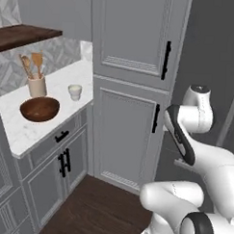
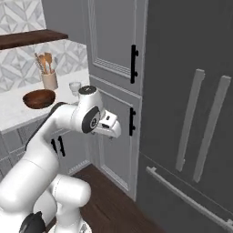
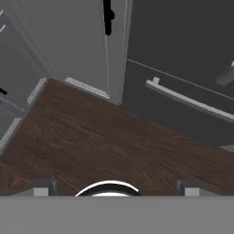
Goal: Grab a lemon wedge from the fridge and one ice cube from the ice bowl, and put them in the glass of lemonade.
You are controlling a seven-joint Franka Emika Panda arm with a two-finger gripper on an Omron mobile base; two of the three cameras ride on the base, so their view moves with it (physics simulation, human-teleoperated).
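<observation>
The dark grey fridge (image 2: 182, 59) stands at the right with both doors shut, its light bar handles (image 2: 189, 119) upright and its drawer handle (image 3: 187, 100) low down. No lemon wedge is visible. On the white counter lies the reddish-brown ice bowl (image 1: 39, 109), with the small pale glass of lemonade (image 1: 74, 91) just right of it. The ice cube is too small to make out. My gripper (image 3: 116, 188) hangs open over the wooden floor in front of the fridge drawer, holding nothing. Its fingertips (image 3: 43, 187) are wide apart.
Tall light grey panelled cabinets (image 1: 132, 90) with black handles stand between the counter and the fridge. A cream crock with wooden spoons (image 1: 36, 84) sits behind the bowl. A dark wooden shelf (image 1: 23, 35) hangs above the counter. Dark wood floor (image 3: 105, 141) lies below.
</observation>
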